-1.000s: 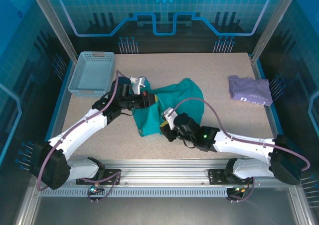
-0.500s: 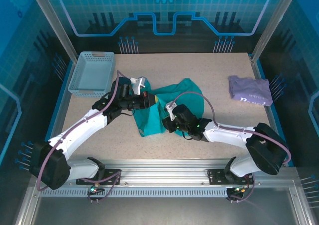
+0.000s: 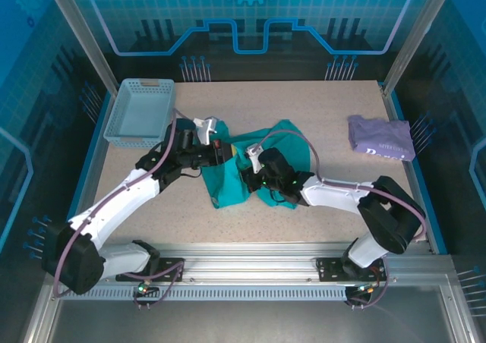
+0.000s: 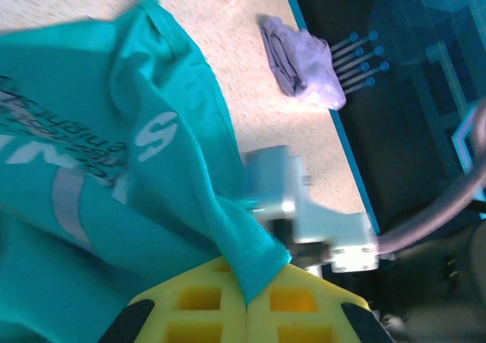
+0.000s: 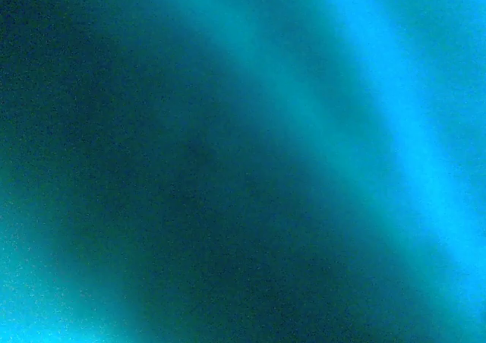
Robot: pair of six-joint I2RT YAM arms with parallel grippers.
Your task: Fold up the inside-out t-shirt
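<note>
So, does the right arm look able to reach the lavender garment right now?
Probably yes. The lavender garment lies on that arm's side, with bare table between. But the right end effector is buried in the teal t-shirt and would have to back out first.

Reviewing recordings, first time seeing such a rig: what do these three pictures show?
Two white robot arms, each ending in a two-finger gripper, work at a speckled table. One picture looks down from above; the others come from cameras on the wrists. On the table lie a teal-green cloth t-shirt, a folded lavender garment and a pale blue plastic basket. The left gripper is shut on the t-shirt. The right gripper is at the shirt; whether it grips, I cannot tell.
</note>
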